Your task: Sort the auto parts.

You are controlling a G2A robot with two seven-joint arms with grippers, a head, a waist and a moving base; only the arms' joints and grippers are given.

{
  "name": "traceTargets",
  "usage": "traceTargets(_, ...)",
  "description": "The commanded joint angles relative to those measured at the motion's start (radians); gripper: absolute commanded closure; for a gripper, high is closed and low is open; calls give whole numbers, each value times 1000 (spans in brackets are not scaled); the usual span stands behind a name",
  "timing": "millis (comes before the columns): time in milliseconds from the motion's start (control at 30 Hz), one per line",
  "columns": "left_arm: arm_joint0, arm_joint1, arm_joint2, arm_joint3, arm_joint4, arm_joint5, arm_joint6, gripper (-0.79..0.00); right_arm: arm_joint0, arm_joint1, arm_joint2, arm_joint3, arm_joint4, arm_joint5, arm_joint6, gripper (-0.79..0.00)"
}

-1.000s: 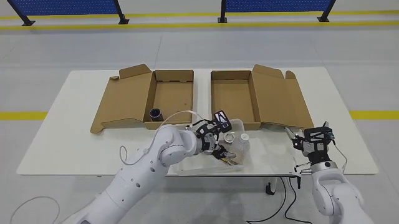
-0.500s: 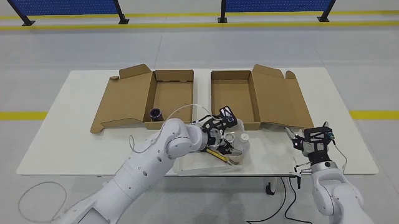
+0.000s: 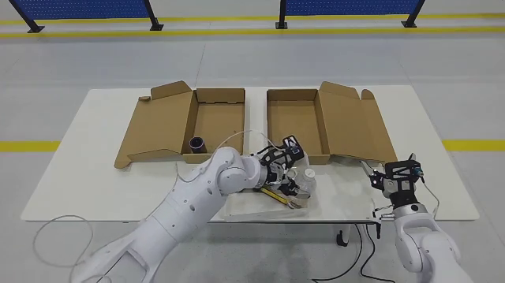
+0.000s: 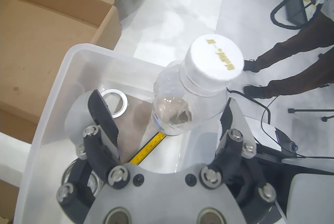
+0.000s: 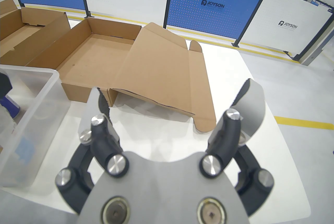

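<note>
A clear plastic bottle (image 4: 182,107) with a white cap (image 4: 215,60) stands in the clear plastic bin (image 4: 52,94). My left gripper (image 4: 160,102) is open, one finger on each side of the bottle's body. A metal ring (image 4: 114,102) and a yellow ruler-like strip (image 4: 148,146) lie on the bin floor. From above, the left gripper (image 3: 289,166) hangs over the bin (image 3: 237,208), near the white-capped bottle (image 3: 309,173). My right gripper (image 5: 172,90) is open and holds nothing. It hovers over the table's right front corner (image 3: 392,176).
Two open cardboard boxes sit at the back. The left box (image 3: 217,121) holds a dark cylinder (image 3: 196,143), and the right box (image 3: 293,121) has its flap (image 5: 167,73) spread toward the right gripper. A person's legs (image 4: 294,63) stand beyond the table edge.
My left gripper has shifted to the right inside the bin, and its fingers now stand on either side of the bottle. The right arm has not moved.
</note>
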Motion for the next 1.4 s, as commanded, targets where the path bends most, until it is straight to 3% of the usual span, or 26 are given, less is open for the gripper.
traceTargets(0,-5,-5,4,13,-21,-10,2,-785,0,0,0,0,0,0,0,-785)
traceTargets(833,-48,-54,61,115,-50,-50,35,-773,0,0,0,0,0,0,0,-785)
traceTargets(933,-54,-59,67,126,-42,-47,39,-628,0,0,0,0,0,0,0,-785)
traceTargets(1033,-58,-64,71,135,-41,-49,42,-379,0,0,0,0,0,0,0,-785)
traceTargets(1367,-66,-75,75,161,-30,-55,56,-99,0,0,0,0,0,0,0,-785)
